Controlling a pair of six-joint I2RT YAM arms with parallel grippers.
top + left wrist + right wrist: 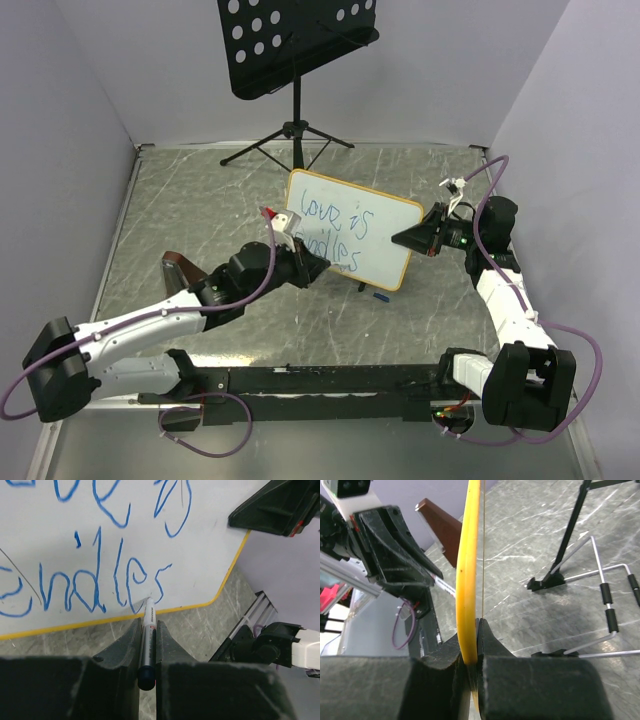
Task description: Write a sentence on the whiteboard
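Observation:
The whiteboard [378, 232] stands tilted mid-table with a yellowish frame. Blue handwriting, the sentence [335, 222], fills two lines on it. In the left wrist view the lower line [95, 582] ends in "s". My left gripper [148, 626] is shut on a silver marker [147, 642], whose tip touches the whiteboard [215, 540] just below that last letter. My right gripper [472, 626] is shut on the whiteboard's edge [469, 565] at its right side. From above, the left gripper [318, 266] sits at the board's lower left and the right gripper [402, 238] at its right edge.
A black perforated music stand [295, 45] on a tripod stands behind the board. A small blue cap [379, 296] lies on the table in front of it. A brown wedge [178, 268] sits by the left arm. A wire easel [607, 605] lies behind the board.

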